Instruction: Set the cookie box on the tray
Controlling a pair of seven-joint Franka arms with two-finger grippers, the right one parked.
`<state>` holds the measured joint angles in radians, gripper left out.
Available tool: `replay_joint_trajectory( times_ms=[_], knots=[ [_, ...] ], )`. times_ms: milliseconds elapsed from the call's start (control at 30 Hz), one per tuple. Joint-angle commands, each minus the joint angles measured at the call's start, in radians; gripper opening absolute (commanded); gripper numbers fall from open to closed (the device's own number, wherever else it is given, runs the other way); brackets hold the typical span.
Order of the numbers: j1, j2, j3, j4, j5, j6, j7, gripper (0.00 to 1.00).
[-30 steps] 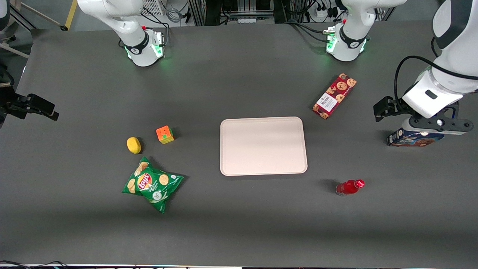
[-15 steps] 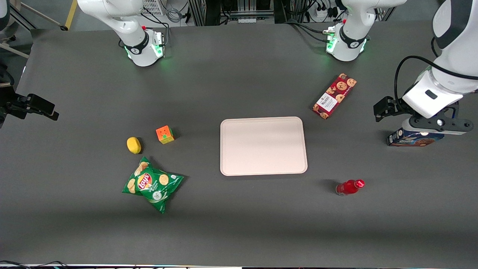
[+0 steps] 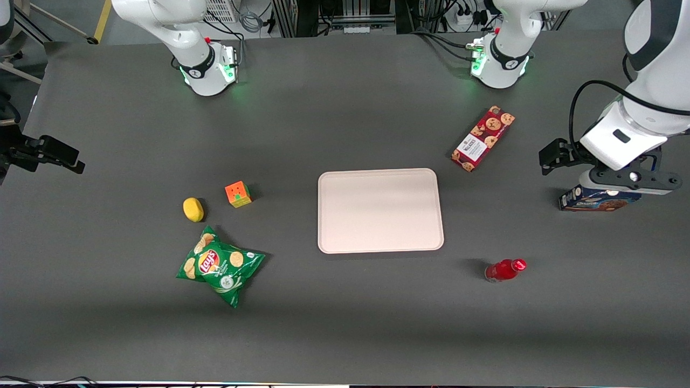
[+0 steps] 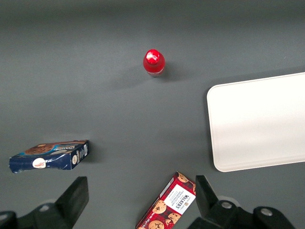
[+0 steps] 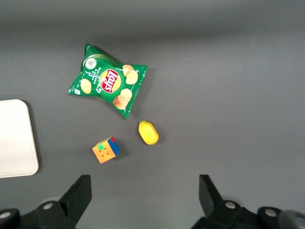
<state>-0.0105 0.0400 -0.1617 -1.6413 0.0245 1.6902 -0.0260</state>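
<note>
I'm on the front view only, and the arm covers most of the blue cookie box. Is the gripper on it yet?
Observer: No. The left wrist view shows the gripper open, hanging above the table. The cookie box is not between its fingers.
Operator: Is anything touching the box?
Observer: Nothing. It lies alone on the table with its cookie pictures and round logo showing.
Operator: What's between the fingers, then?
Observer: Seen from the wrist, the red box shows between them, lying on the table below, untouched.

Cookie box half hidden (by end effector).
</note>
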Motion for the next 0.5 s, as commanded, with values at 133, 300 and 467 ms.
replay_joint_trajectory(
  times_ms=[133, 300, 467],
  knots=[
    [0.007, -0.003, 0.007, 0.000, 0.026, -0.018, 0.423, 1.00],
    [0.006, -0.003, 0.004, -0.008, 0.135, -0.012, 0.725, 1.00],
    [0.010, -0.008, 0.007, -0.032, 0.183, 0.008, 1.039, 1.00]
  ],
)
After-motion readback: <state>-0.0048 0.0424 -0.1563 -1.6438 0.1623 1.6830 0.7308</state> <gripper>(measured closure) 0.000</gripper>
